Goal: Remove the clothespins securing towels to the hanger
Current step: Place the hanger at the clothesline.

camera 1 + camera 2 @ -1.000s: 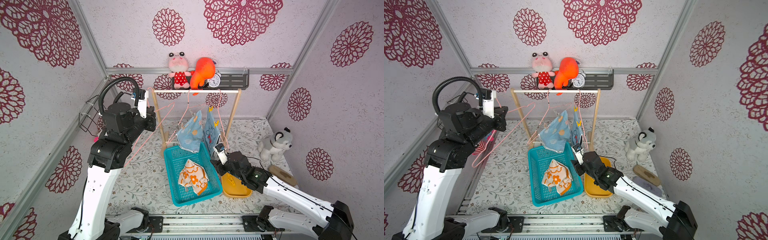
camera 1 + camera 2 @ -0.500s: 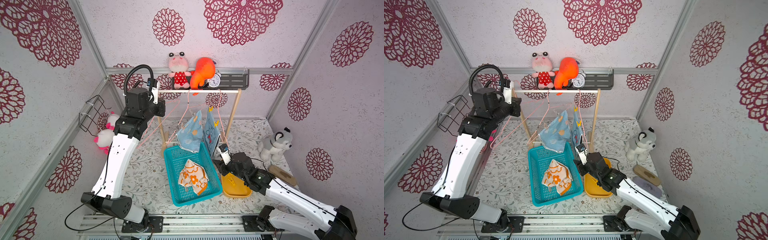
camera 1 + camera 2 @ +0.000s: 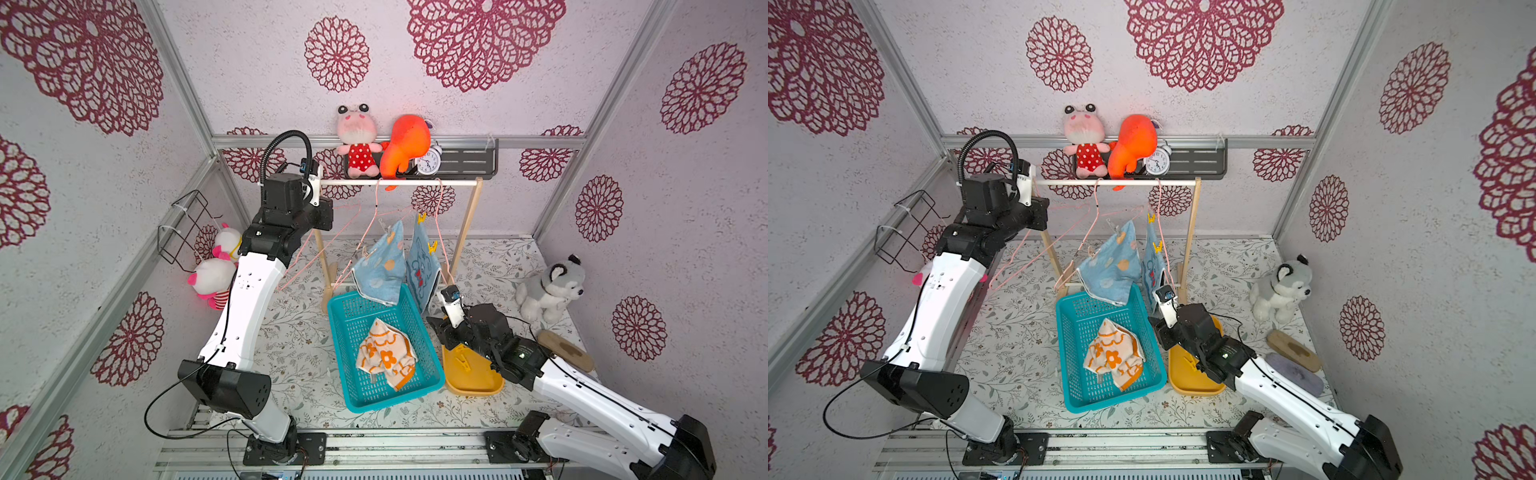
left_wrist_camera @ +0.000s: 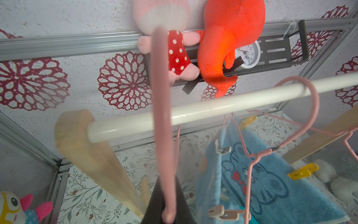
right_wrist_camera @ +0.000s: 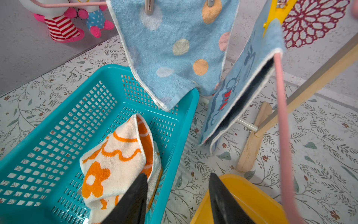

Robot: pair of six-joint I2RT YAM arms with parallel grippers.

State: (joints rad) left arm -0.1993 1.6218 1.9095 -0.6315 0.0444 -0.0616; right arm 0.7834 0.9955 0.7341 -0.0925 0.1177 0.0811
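Under the white rail [image 3: 399, 182], in both top views, the left pincer [image 3: 322, 210] sits just beside the rail's left end, clenched on the empty hanger [image 3: 1038, 245]. A second ago that arm was higher and off to the left. It has since come down and in, carrying the bare wire with it. The right pincer [image 3: 436, 328] has barely shifted and hovers half-spread over the yellow tray [image 3: 473, 378], where one loose clothespin [image 3: 461, 360] lies. The flowered towel [image 3: 384, 353] rests in the teal basket [image 3: 336, 332]. The dotted towel [image 3: 380, 266] and the cartoon towel [image 3: 422, 266] still hang.

In the left wrist view, the jaws are shut tight on the hanger's pink wire, which crosses in front of the rail. Whether its hook is over the rail I cannot tell. Beyond it, beige clothespins [image 4: 222, 148] pinch the dotted towel and yellow clothespins [image 4: 303, 170] pinch the cartoon towel.

In the right wrist view, the dark fingers [image 5: 135, 194] stand apart with nothing between them, above the basket rim and tray edge. A yellow pin bites the cartoon towel's top corner, and two beige pins hold the dotted towel's upper edge.

I judge that one hanger is finished and is going back on the rail. That leaves two towels and their four visible pins. The right arm looks free and nearest to the cartoon towel's yellow pair.
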